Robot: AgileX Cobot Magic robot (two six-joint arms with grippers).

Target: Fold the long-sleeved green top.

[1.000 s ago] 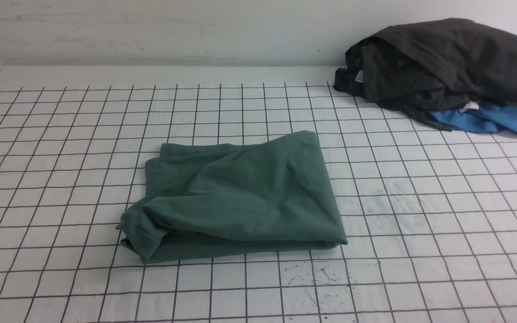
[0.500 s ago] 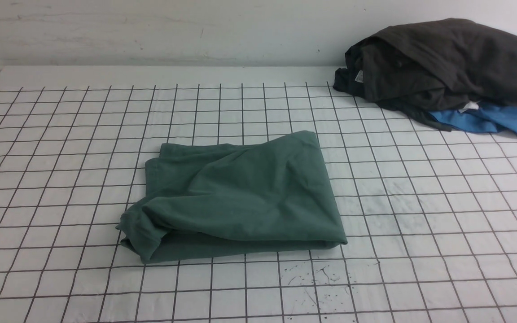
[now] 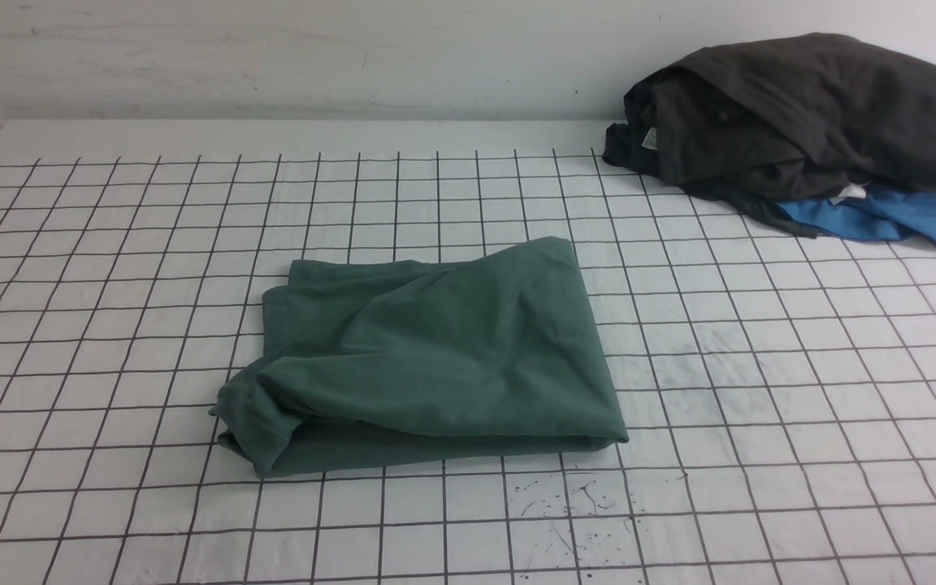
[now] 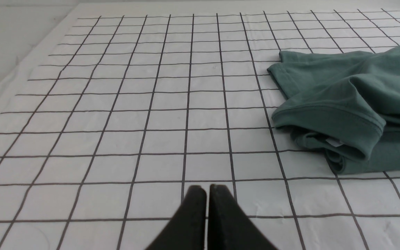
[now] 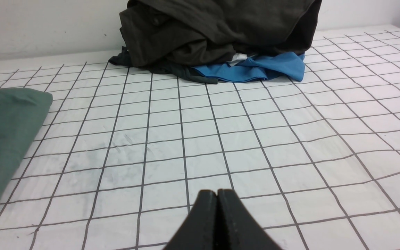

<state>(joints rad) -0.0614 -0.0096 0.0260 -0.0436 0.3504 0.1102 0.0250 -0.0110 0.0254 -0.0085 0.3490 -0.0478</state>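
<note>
The green long-sleeved top [image 3: 427,357] lies folded into a thick, roughly square bundle in the middle of the gridded table, its layered open edges facing the left front. A small white label peeks from those layers [image 4: 333,141]. My left gripper [image 4: 207,187] is shut and empty, hovering over bare grid off the top's left side. My right gripper [image 5: 217,191] is also shut with nothing in it, over bare grid to the right of the top [image 5: 5,139]. Only the tip of my left gripper shows in the front view.
A heap of dark grey-black garments [image 3: 801,114] sits at the back right by the wall, with a bright blue garment [image 3: 882,218] under its front edge. The white gridded sheet [image 3: 110,244] covers the table; its left edge [image 4: 30,62] is near my left gripper.
A dark sliver has crept into the front view's bottom-left corner. The top and the heap have not moved.
</note>
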